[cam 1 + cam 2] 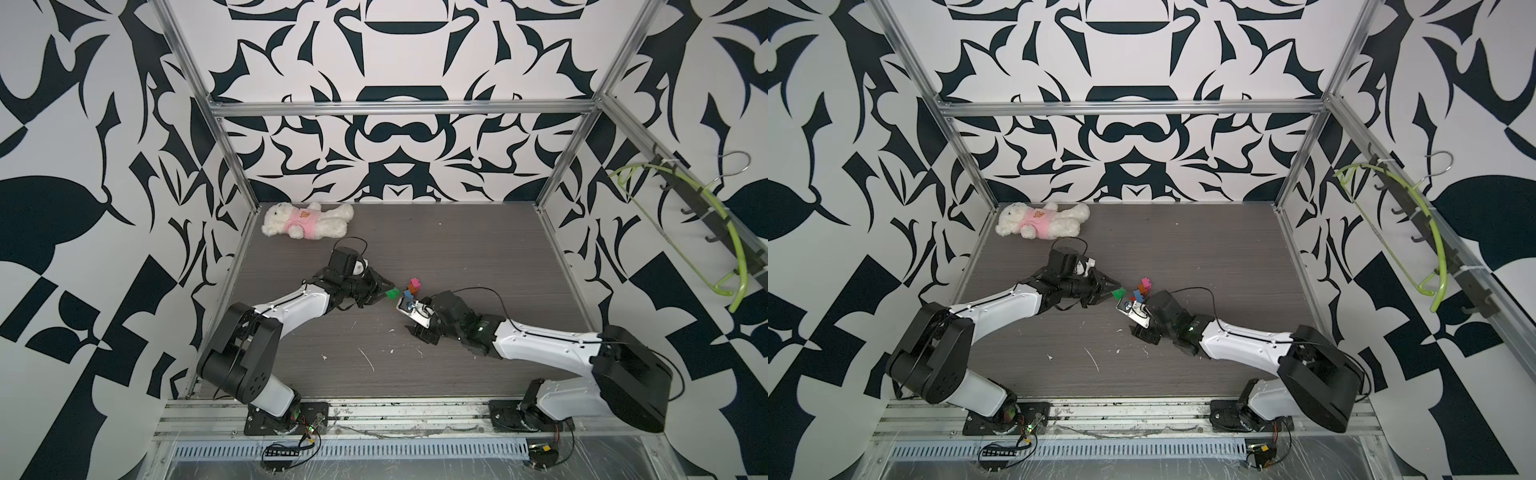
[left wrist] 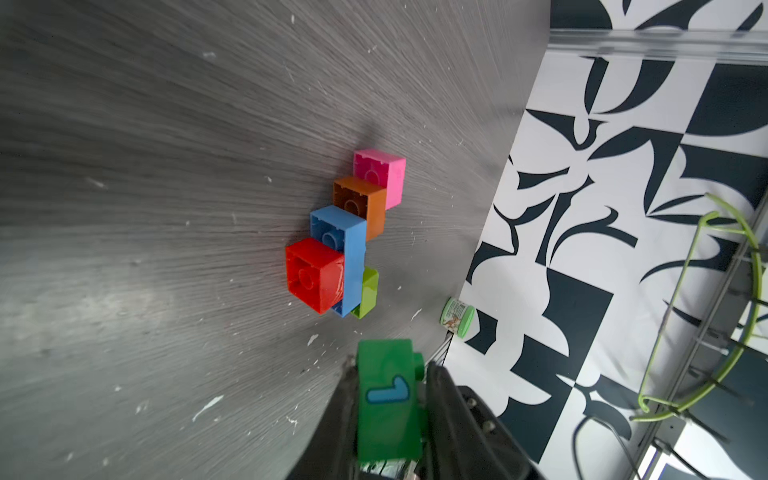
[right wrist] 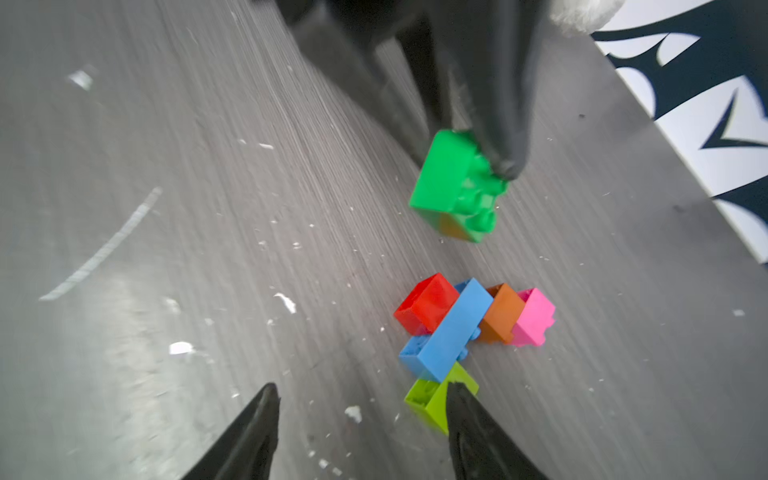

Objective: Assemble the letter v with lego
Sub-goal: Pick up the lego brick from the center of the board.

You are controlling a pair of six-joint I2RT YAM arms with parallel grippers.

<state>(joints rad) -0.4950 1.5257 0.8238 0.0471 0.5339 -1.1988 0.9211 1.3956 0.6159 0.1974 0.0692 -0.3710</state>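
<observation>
Fingers (image 2: 449,399) of the left gripper (image 2: 390,363) are clamped on a green brick (image 2: 388,399), held near the joined bricks (image 3: 451,328), evidently for fitting. These lie mid-table (image 1: 457,249), one arm judged incomplete. Right gripper (image 3: 361,390) stands half-parted and empty beside the lime brick (image 3: 428,397), probably to steady it.

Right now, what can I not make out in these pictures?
- Lime brick: left wrist view, mostly behind the blue brick; right wrist view, a finger of the right gripper covers one corner.
- Joints of the brick chain: both top views, too small.
- Jar label: left wrist view, too small to read.
- Bear: right wrist view, cut off by the edge, blurred.
</observation>
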